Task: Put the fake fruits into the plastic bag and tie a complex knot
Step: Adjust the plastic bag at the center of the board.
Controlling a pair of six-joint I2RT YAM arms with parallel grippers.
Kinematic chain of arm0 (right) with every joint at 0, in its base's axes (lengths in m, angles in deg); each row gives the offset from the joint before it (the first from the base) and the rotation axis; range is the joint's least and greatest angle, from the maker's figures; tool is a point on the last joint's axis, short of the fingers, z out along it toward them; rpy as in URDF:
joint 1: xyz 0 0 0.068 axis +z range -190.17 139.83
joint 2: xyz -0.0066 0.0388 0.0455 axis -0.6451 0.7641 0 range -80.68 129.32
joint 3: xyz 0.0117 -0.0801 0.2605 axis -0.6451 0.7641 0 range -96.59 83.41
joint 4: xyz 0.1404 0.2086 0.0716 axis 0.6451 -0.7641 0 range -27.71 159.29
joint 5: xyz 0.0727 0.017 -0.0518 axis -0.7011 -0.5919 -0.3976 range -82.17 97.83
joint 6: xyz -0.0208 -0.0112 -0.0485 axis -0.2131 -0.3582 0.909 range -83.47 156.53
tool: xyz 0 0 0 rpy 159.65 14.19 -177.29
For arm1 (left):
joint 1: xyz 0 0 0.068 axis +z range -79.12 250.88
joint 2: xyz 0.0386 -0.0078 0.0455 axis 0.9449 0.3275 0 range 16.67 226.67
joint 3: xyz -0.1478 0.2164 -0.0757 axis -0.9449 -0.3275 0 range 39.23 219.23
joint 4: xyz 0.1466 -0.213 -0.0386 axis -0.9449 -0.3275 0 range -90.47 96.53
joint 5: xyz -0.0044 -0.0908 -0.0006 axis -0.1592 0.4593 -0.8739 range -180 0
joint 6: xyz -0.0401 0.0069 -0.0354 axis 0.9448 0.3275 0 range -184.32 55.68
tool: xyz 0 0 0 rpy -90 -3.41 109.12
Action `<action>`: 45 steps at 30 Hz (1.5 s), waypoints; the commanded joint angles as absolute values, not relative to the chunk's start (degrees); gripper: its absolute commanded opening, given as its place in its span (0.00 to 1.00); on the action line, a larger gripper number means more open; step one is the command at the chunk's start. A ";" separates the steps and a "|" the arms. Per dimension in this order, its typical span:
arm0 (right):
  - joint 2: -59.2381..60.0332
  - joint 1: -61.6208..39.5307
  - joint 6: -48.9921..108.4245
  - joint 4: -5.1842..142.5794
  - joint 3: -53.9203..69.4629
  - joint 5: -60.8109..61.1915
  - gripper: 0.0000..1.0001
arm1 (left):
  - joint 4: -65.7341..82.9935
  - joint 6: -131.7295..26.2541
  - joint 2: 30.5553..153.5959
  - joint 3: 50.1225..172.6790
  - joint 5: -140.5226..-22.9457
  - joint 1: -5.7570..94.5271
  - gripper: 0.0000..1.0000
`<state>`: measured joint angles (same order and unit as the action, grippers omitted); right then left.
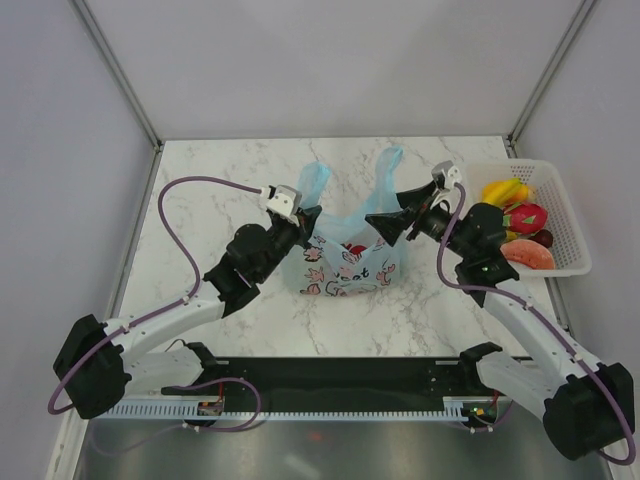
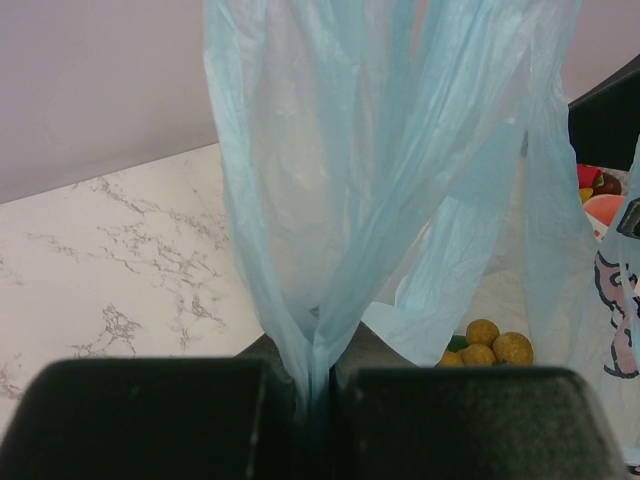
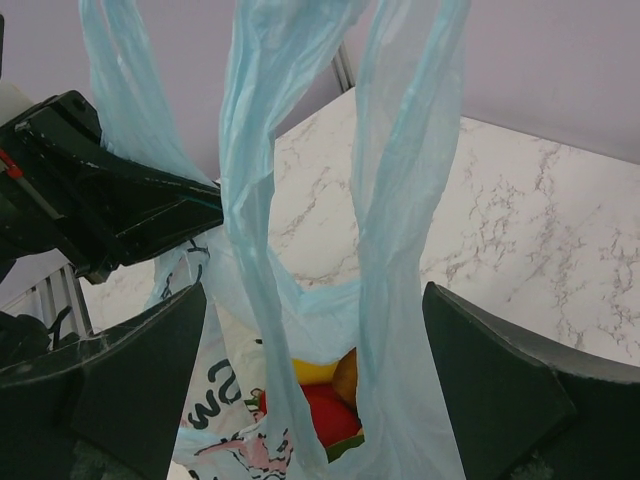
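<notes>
L gripper (image 2: 318,390) clamps bag (image 1: 345,265) handle; R gripper (image 3: 315,320) wide open, empty, straddling other handle.

Robotics lab, enclosed test cell. Left arm (image 1: 165,320) and right arm (image 1: 525,320) bolted to black base rail (image 1: 340,375) at near edge of marble-pattern tabletop (image 1: 200,190). Slotted cable duct (image 1: 330,408) runs along front; purple cable (image 1: 215,179) loops free off arm. Plain pale panels (image 1: 340,60) wall in three sides, held by aluminium frame posts (image 1: 117,70). Props on bench: fake fruits (image 1: 525,215) in white mesh basket (image 1: 568,225), plastic bag (image 1: 345,265) at centre.
</notes>
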<state>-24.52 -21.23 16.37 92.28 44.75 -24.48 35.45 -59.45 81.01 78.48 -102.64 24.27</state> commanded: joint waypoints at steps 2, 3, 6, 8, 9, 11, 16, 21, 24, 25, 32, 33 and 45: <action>-22.42 -21.45 17.11 97.94 44.03 -24.95 0.98 | 39.13 -61.15 80.57 78.78 -101.86 24.48 0.02; -21.89 -21.45 17.02 98.38 43.94 -24.86 0.98 | 39.13 -61.07 80.57 78.70 -101.77 24.57 0.02; -19.34 -21.36 16.76 98.82 42.98 -25.21 0.98 | 39.13 -61.07 80.65 78.87 -101.42 24.48 0.02; -17.67 -21.36 16.14 99.78 42.62 -26.09 0.98 | 39.05 -60.98 80.83 78.96 -101.07 24.48 0.02; -16.71 -21.36 15.97 100.84 42.62 -26.27 0.98 | 39.13 -60.98 80.92 78.96 -100.72 24.57 0.02; -15.91 -21.19 15.18 101.81 42.71 -26.53 0.93 | 39.13 -61.07 80.92 79.13 -100.63 24.48 0.02; -15.55 -19.35 16.14 100.59 42.36 -21.36 0.69 | 38.87 -61.86 80.92 79.66 -100.89 24.65 0.02; -15.47 -14.25 19.56 96.99 40.34 -12.31 0.38 | 38.87 -62.30 81.53 80.71 -100.89 25.53 0.02; -14.50 -11.70 20.97 93.65 37.80 -6.60 0.00 | 38.69 -62.47 82.67 82.29 -100.20 26.58 0.02; -13.98 -11.26 21.32 92.51 36.92 -4.06 0.00 | 38.69 -62.38 83.11 83.26 -99.67 27.72 0.02; -11.70 -7.66 21.15 89.43 32.61 10.09 0.00 | 41.76 -61.94 87.33 89.58 -85.18 38.97 0.02; -10.12 -7.57 20.71 88.64 31.91 10.81 0.00 | 42.38 -62.99 88.73 90.64 -82.29 39.59 0.02; -9.40 -6.33 29.22 82.49 29.63 3.79 0.00 | 25.61 -75.47 91.03 96.26 -62.49 38.54 0.02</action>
